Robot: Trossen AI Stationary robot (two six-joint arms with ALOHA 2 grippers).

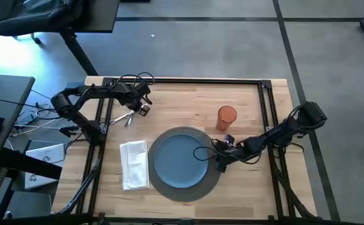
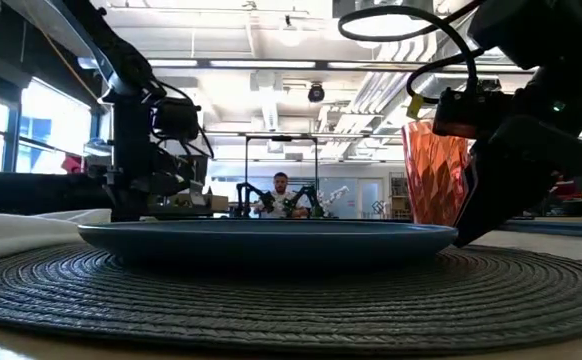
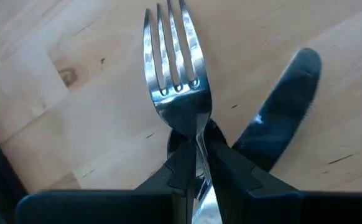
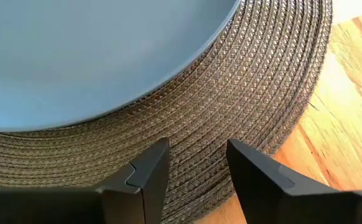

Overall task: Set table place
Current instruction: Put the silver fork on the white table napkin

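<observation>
Left wrist view: our left gripper (image 3: pixel 196 165) pinches the fork (image 3: pixel 175 81); right gripper (image 4: pixel 196 165), jaws parted and empty, could nudge the placemat (image 4: pixel 262 81).

Bare table (image 1: pixel 244 100) along far edge right of the left gripper (image 1: pixel 143 107) and along the near edge. Middle blocked: plate (image 1: pixel 179 157) on placemat (image 1: pixel 214 181), napkin (image 1: pixel 134 164) just beside its left, orange cup (image 1: pixel 226 116) beyond its right. Right gripper (image 1: pixel 220 164) sits over the placemat's right rim. Fork (image 3: pixel 176 74) and knife (image 3: pixel 280 124) occupy far-left wood.
</observation>
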